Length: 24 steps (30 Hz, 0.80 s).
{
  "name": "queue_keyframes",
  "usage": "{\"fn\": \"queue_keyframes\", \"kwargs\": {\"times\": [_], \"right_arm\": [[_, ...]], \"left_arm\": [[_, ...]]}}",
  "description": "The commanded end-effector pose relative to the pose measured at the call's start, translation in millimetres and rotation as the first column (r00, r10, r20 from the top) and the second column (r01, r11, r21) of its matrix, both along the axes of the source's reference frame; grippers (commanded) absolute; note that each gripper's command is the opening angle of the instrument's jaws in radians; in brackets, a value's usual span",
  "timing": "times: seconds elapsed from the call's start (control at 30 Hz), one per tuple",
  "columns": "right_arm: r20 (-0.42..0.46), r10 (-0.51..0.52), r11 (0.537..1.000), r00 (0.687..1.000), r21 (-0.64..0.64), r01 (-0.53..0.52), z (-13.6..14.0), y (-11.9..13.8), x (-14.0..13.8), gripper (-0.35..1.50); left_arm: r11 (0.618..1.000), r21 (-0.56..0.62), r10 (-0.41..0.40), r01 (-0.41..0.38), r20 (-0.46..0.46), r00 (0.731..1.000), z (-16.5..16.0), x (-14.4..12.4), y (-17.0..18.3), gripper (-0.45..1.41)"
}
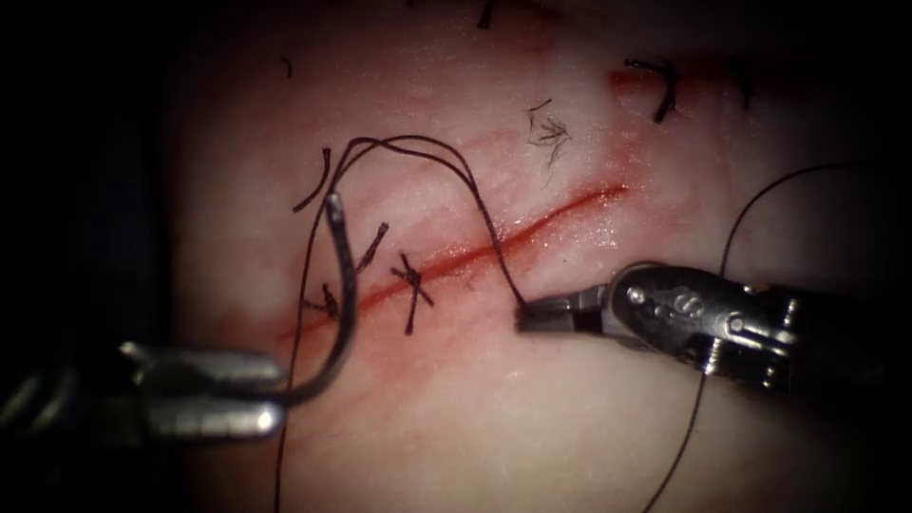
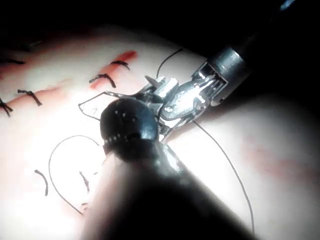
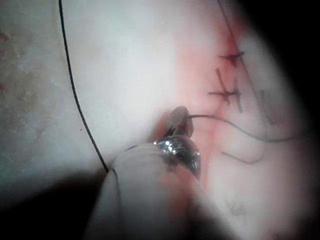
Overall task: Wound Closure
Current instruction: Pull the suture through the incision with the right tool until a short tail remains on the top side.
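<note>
**Left tool holds needle near its tip end, right tool pinches thread beside the cut**

Left tool (image 1: 271, 394) comes in over the tissue's (image 1: 494, 427) left edge, jaws pressed together on the curved needle (image 1: 344, 313). Grip sits at one end of the curve; which end, cannot tell for sure, but the thread (image 1: 418, 144) leaves from the free upper end, so the jaws likely hold the pointed end. Needle is clear of the tissue, arching up over the left part of the cut (image 1: 494, 242), not in it.

Right tool (image 1: 537, 315) lies just on the right side of the cut, jaws closed on the thread close to the tissue surface. From there the thread rises, loops over the cut and runs to the needle's upper end. A second strand passes behind the right tool's wrist toward the tissue's lower edge.

Two finished stitches (image 1: 410, 285) cross the cut's left part; the rest of the cut to the upper right is open. Loose cut ends of thread (image 1: 549, 133) lie near the top edge.

Judgement on doing this well: keep the needle grip firm so the curve doesn't spin, keep the loop off the finished knots, avoid dragging thread across the needle point, and hold thread tension low so it doesn't saw the cut edge.
</note>
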<state>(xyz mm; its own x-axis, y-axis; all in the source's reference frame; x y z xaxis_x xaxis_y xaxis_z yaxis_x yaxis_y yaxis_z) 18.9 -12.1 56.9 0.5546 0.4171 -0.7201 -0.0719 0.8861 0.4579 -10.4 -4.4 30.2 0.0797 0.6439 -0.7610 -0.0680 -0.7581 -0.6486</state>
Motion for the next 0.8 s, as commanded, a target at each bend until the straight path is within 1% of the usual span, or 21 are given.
{"fn": "queue_keyframes", "kwargs": {"times": [0.03,0.07,0.17,0.3,0.37,0.4,0.43,0.47,0.53,0.57,0.6,0.63,0.67,0.73,0.77,0.8], "right_arm": [[-0.010,-0.020,1.000,1.000,0.012,0.020,-1.3,-1.0,0.6,-0.35],[-0.014,-0.025,0.999,1.000,0.024,0.026,-2.1,-1.5,0.7,-0.35],[-0.025,-0.046,0.998,0.999,0.036,0.046,-4.5,-3.3,1.3,-0.35],[-0.054,-0.071,0.996,0.996,0.044,0.073,-7.4,-5.7,3.0,-0.35],[-0.066,-0.081,0.995,0.994,0.050,0.085,-8.5,-6.5,3.9,-0.35],[-0.081,-0.084,0.995,0.993,0.055,0.088,-9.5,-7.1,4.9,-0.35],[-0.085,-0.085,0.994,0.993,0.057,0.090,-9.8,-7.2,5.3,-0.35],[-0.111,-0.077,0.994,0.991,0.069,0.085,-10.1,-7.3,6.0,-0.35],[-0.157,-0.081,0.996,0.984,0.026,0.086,-10.1,-7.0,6.6,-0.35],[-0.186,-0.089,0.996,0.979,-0.009,0.089,-9.9,-6.6,6.7,0.21],[-0.189,-0.067,0.998,0.980,-0.033,0.062,-9.9,-6.1,6.8,0.71],[-0.170,-0.008,0.996,0.985,-0.094,-0.008,-9.8,-4.9,6.8,1.18],[-0.165,0.017,0.992,0.986,-0.120,-0.037,-9.8,-4.0,6.4,1.23],[-0.160,0.021,0.986,0.987,-0.161,-0.047,-9.9,-2.5,5.8,1.28],[-0.149,0.024,0.977,0.989,-0.207,-0.054,-9.9,-0.7,4.8,1.33],[-0.146,0.026,0.963,0.989,-0.261,-0.063,-10.0,1.0,3.6,1.35]], "left_arm": [[1.000,-0.002,-0.016,0.015,-0.035,0.999,1.0,-0.5,0.4,-0.35],[0.999,0.000,-0.036,0.036,-0.076,0.997,2.0,-0.4,0.2,-0.35],[0.996,0.008,-0.083,0.085,-0.142,0.986,4.3,-0.1,-0.9,-0.35],[0.992,-0.010,-0.128,0.129,-0.239,0.962,6.6,0.2,-3.6,-0.35],[0.991,-0.014,-0.130,0.130,-0.243,0.961,6.7,0.2,-4.3,-0.35],[0.992,-0.014,-0.125,0.125,-0.240,0.963,6.5,0.2,-4.5,-0.35],[0.992,-0.014,-0.126,0.126,-0.240,0.962,6.4,0.2,-4.6,-0.35],[0.992,-0.013,-0.127,0.128,-0.241,0.962,6.3,0.3,-4.6,-0.35],[0.992,-0.007,-0.124,0.127,-0.246,0.961,6.4,0.6,-4.5,-0.35],[0.991,-0.007,-0.129,0.131,-0.253,0.959,6.5,0.8,-4.4,-0.35],[0.991,-0.007,-0.131,0.134,-0.262,0.956,6.6,1.1,-4.3,-0.35],[0.989,-0.025,-0.144,0.143,-0.294,0.945,6.8,2.0,-4.0,-0.35],[0.989,-0.036,-0.148,0.144,-0.312,0.939,6.9,2.4,-3.9,-0.35],[0.987,-0.049,-0.162,0.155,-0.347,0.924,7.2,3.7,-3.5,-0.35],[0.984,-0.067,-0.178,0.165,-0.381,0.907,7.5,5.0,-3.2,-0.35],[0.982,-0.085,-0.190,0.170,-0.424,0.885,7.8,6.2,-2.9,-0.35]]}}
